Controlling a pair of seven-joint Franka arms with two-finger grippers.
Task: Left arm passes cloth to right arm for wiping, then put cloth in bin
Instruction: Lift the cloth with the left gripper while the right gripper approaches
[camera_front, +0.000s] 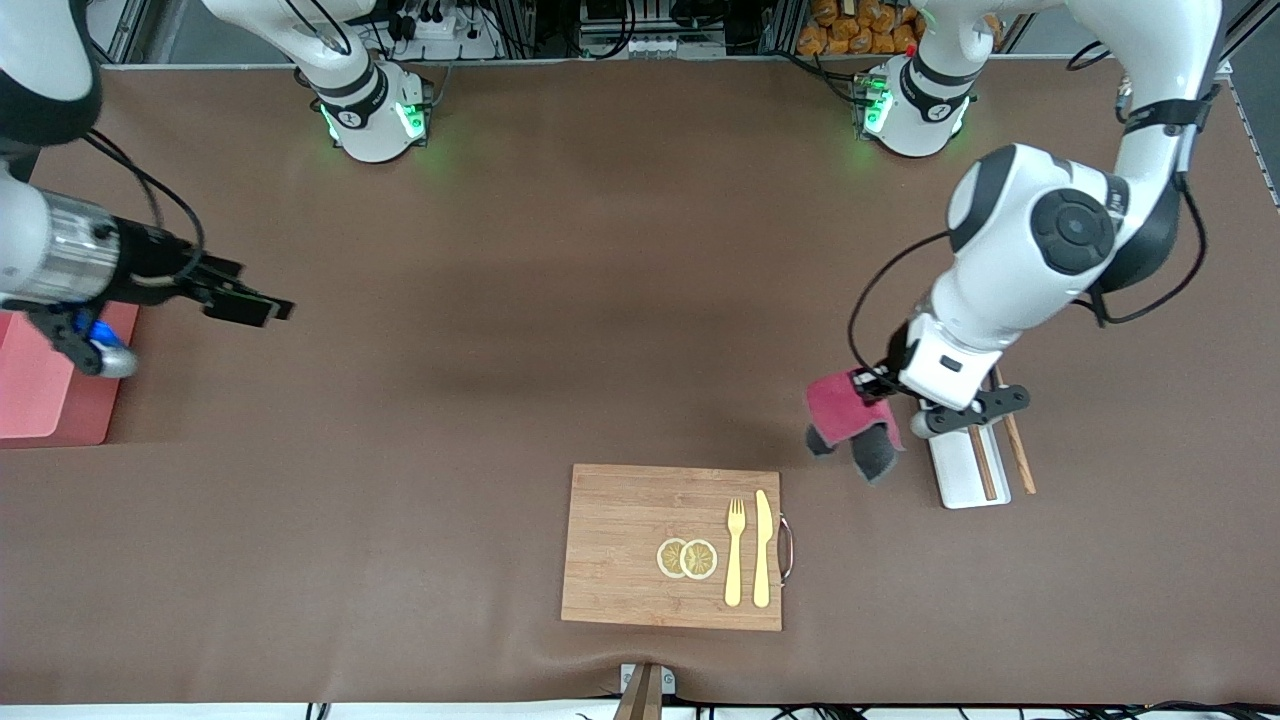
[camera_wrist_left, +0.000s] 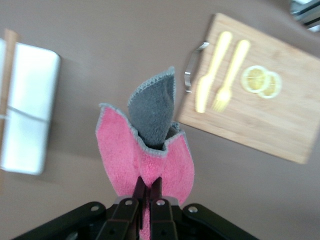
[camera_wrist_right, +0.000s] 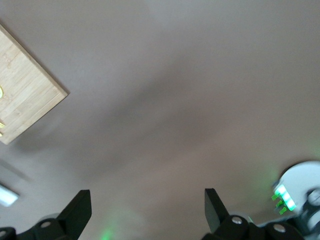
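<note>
The cloth (camera_front: 848, 418), crimson-pink with a dark grey face folded out, hangs from my left gripper (camera_front: 868, 384), which is shut on its top edge. It is held in the air over bare table beside the white tray (camera_front: 962, 478). In the left wrist view the cloth (camera_wrist_left: 145, 150) droops from the shut left gripper (camera_wrist_left: 149, 184). My right gripper (camera_front: 252, 306) is open and empty, in the air over the table at the right arm's end, beside the pink bin (camera_front: 40, 390). In the right wrist view, the right gripper (camera_wrist_right: 147, 205) has only bare table between its spread fingers.
A wooden cutting board (camera_front: 630, 560) with a fork, a knife and two lemon slices lies near the front camera; it also shows in the left wrist view (camera_wrist_left: 280, 120) and the right wrist view (camera_wrist_right: 25, 105). Brown chopsticks (camera_front: 1016, 445) lie on and beside the white tray (camera_wrist_left: 27, 115).
</note>
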